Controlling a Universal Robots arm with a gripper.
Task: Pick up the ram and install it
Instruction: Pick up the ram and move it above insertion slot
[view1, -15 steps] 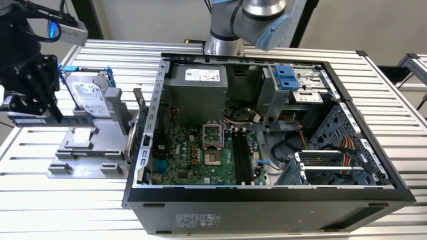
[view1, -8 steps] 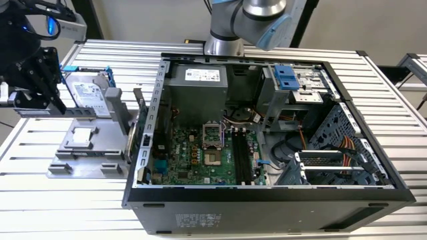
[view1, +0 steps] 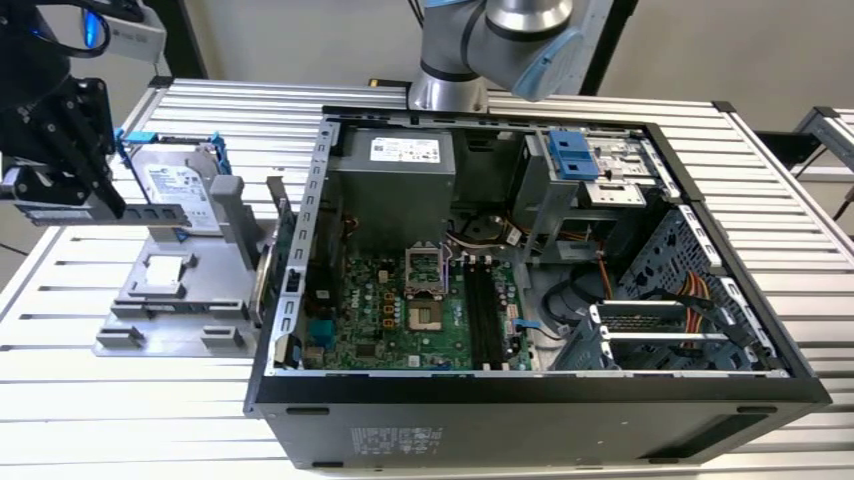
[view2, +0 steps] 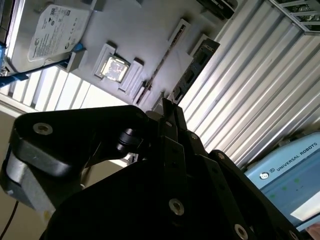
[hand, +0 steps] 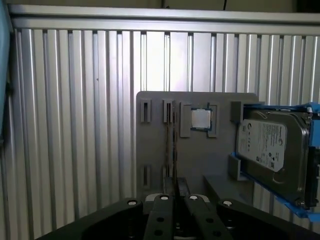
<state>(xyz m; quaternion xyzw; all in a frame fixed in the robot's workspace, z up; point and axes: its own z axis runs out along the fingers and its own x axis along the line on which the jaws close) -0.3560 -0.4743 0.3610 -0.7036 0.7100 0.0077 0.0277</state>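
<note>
One gripper (hand: 177, 202), fingers (hand: 161, 220) closed on one ram, over another (hand: 171, 145) edgewise in grey fixture (hand: 212, 162)

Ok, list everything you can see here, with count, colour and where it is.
Computer case: one, black, open, mid-table.
Motherboard: one, green, inside the case.
Holder plate: one, grey, beside the case on the exterior view's left.
Ram: two, dark, one held in the pincer, one standing edge-on in a plate slot.
Processor chip: one, silver, in a plate recess.
Hard drive: one, silver in a blue frame, at the plate's edge.
Table: one, silvery, ribbed, under everything.
Arm: one, grey and blue, base beyond the case.
Pincer: one, black, over the plate, holding one ram.
</note>
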